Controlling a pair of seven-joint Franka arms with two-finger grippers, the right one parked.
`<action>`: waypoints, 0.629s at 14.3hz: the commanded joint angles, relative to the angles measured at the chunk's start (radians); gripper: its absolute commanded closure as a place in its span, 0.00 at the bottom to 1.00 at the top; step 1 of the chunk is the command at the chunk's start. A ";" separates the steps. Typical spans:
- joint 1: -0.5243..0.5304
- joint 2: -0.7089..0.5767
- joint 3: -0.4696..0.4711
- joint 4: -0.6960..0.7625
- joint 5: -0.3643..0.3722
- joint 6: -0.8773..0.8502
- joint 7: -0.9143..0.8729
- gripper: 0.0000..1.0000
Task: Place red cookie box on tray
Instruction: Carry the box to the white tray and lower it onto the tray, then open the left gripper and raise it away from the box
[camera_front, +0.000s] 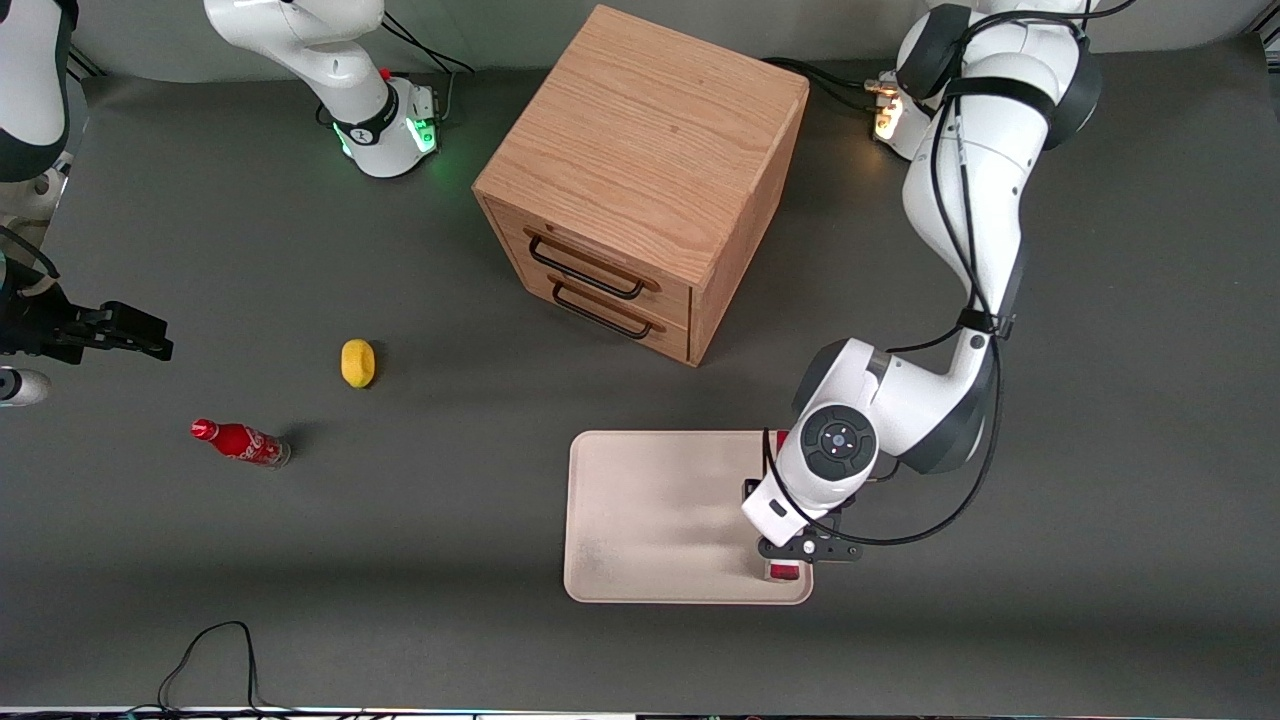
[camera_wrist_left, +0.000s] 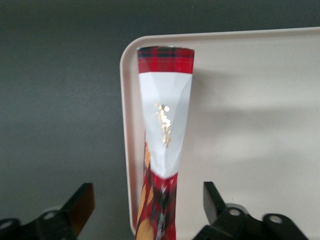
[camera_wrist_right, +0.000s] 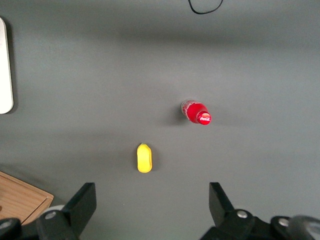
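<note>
fingers (camera_wrist_left: 80, 205) spread wide, one on each side of the red cookie box (camera_wrist_left: 164, 135) and clear of it, nothing gripped. gripper (camera_front: 790, 545) low over the tray (camera_front: 640, 520), at the edge toward the working arm's end of the table. box standing on a thin edge on the tray, along that rim, mostly hidden under the wrist from the front. wooden cabinet (camera_front: 640, 180) farther from the camera. lemon (camera_front: 357, 362) and cola bottle (camera_front: 240, 442) toward the parked arm's end.
</note>
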 joint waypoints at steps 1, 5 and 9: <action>-0.013 -0.120 0.008 -0.002 0.006 -0.150 -0.022 0.00; -0.013 -0.318 0.002 -0.019 0.001 -0.362 -0.011 0.00; 0.018 -0.511 0.003 -0.076 -0.023 -0.535 0.007 0.00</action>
